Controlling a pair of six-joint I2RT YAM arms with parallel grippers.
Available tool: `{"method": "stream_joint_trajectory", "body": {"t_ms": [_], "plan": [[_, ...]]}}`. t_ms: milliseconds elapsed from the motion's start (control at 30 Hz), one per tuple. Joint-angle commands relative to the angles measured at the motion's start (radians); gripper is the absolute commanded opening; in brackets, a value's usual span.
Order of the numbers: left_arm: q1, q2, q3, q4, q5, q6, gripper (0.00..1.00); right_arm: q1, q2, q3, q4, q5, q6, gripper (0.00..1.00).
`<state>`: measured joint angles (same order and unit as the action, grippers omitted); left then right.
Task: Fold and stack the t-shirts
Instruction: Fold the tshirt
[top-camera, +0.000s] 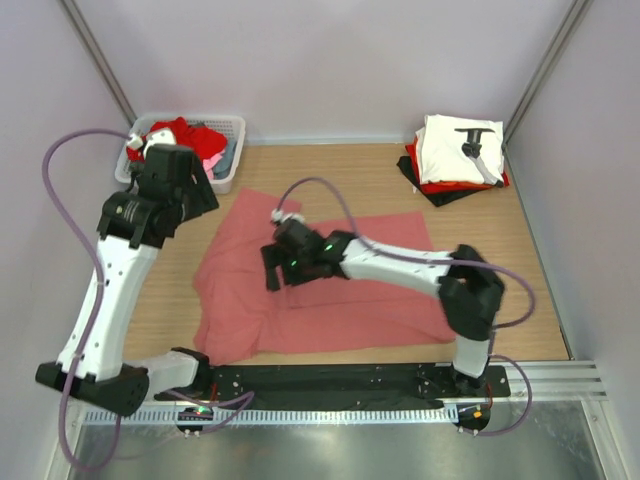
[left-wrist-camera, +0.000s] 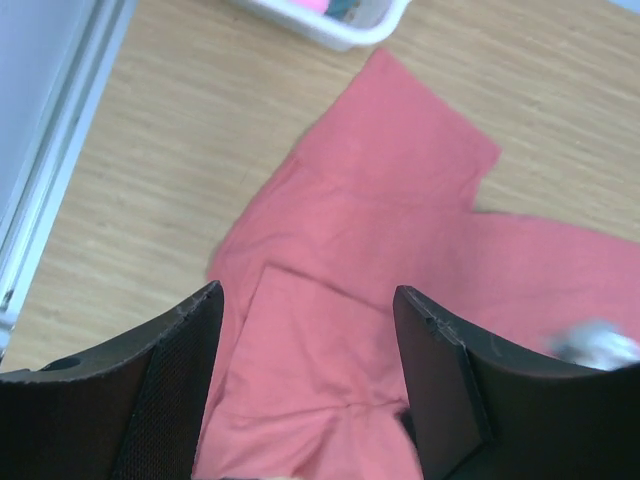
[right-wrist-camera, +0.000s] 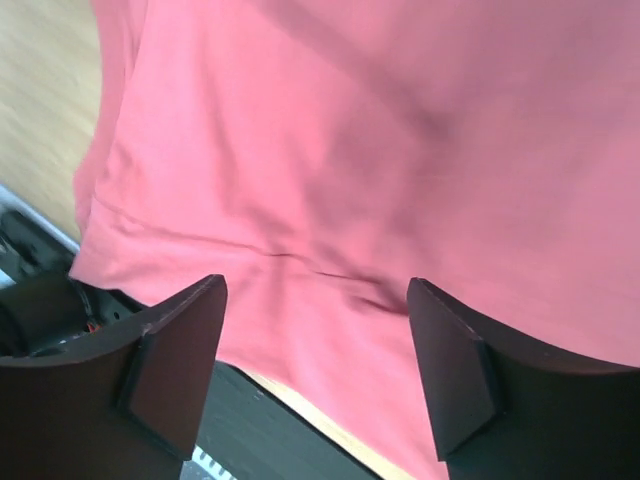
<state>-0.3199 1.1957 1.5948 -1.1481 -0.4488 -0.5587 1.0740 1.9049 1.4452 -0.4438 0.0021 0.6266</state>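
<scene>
Salmon-pink tee (top-camera: 380, 300) lies spread but rumpled on the bench (top-camera: 330, 165), directly under the right end effector (right-wrist-camera: 316, 285). Its fingers are apart with nothing between them, hovering close over the middle of the cloth. The hem edge runs just to its near side.

Left end effector (left-wrist-camera: 307, 295) is also apart and empty, and raised higher. The tee's sleeve and side edge are below and ahead of it, and the basket (top-camera: 232, 150) with more tees is just beyond. The folded stack (top-camera: 455, 150), white on top with red and black under, is well off to the far right of the right end effector.

My read: the step in hand is the first fold of the pink tee, and none is made yet.

How to do it well:
- Don't pinch mid-cloth where the right end effector is now, it'll just bunch. Shift out to an edge.
- There's a turned-over flap below the left end effector. Flatten it first or the fold goes crooked.
- Put one end effector per corner on the same side: left on the sleeve/shoulder, right on the hem corner.
- Pinch one layer only, lift low, carry both across together with the cloth taut between them, then lay it down and let go.
- Risk: an uneven pull skews the tee on the bench.
</scene>
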Motion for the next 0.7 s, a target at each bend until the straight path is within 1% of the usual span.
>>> {"method": "stream_joint_trajectory", "body": {"t_ms": [0,33,67,100,133,167,200,233,267,300,333,367,400,433,467,500,567,600,667], "plan": [[0.021,0.132,0.066,0.131,0.127,0.092,0.7,-0.13,-0.318,-0.098,-0.096,0.093,-0.036,0.81],[0.022,0.168,0.095,0.166,0.143,0.098,0.67,-0.152,-0.367,-0.121,-0.102,0.09,-0.041,0.85],[0.021,0.25,0.117,0.185,0.163,0.115,0.66,-0.167,-0.412,-0.137,-0.113,0.091,-0.048,0.88],[0.022,0.29,0.135,0.204,0.173,0.123,0.66,-0.192,-0.488,-0.153,-0.152,0.107,-0.07,0.93],[0.022,0.339,0.163,0.226,0.18,0.129,0.66,-0.198,-0.527,-0.16,-0.177,0.128,-0.079,0.95],[0.021,0.385,0.228,0.235,0.191,0.147,0.66,-0.204,-0.558,-0.176,-0.202,0.153,-0.083,0.96],[0.021,0.489,0.263,0.24,0.215,0.157,0.66,-0.221,-0.616,-0.19,-0.244,0.208,-0.084,0.99],[0.021,0.546,0.311,0.226,0.214,0.161,0.66,-0.235,-0.642,-0.204,-0.262,0.223,-0.081,1.0],[0.022,0.602,0.406,0.209,0.208,0.164,0.66,-0.246,-0.691,-0.247,-0.272,0.234,-0.077,1.0],[0.022,0.728,0.466,0.19,0.205,0.174,0.65,-0.279,-0.716,-0.275,-0.282,0.24,-0.068,1.0],[0.022,0.784,0.52,0.147,0.206,0.178,0.63,-0.295,-0.736,-0.301,-0.285,0.236,-0.067,1.0],[0.024,0.85,0.634,0.124,0.209,0.181,0.63,-0.308,-0.772,-0.349,-0.289,0.231,-0.062,1.0],[0.022,0.948,0.68,0.105,0.216,0.187,0.62,-0.324,-0.793,-0.373,-0.291,0.225,-0.056,1.0],[0.024,1.002,0.724,0.073,0.216,0.187,0.63,-0.342,-0.806,-0.394,-0.292,0.216,-0.056,1.0],[0.024,1.043,0.802,0.058,0.216,0.186,0.63,-0.35,-0.834,-0.429,-0.294,0.211,-0.054,1.0],[0.022,1.117,0.826,0.045,0.214,0.189,0.63,-0.359,-0.848,-0.443,-0.297,0.204,-0.051,1.0],[0.022,1.172,0.859,0.037,0.196,0.187,0.64,-0.364,-0.875,-0.476,-0.297,0.196,-0.047,1.0],[0.022,1.214,0.863,0.045,0.194,0.186,0.65,-0.367,-0.882,-0.482,-0.3,0.191,-0.044,1.0],[0.024,1.248,0.852,0.059,0.197,0.175,0.66,-0.368,-0.899,-0.494,-0.302,0.188,-0.042,1.0]]}}
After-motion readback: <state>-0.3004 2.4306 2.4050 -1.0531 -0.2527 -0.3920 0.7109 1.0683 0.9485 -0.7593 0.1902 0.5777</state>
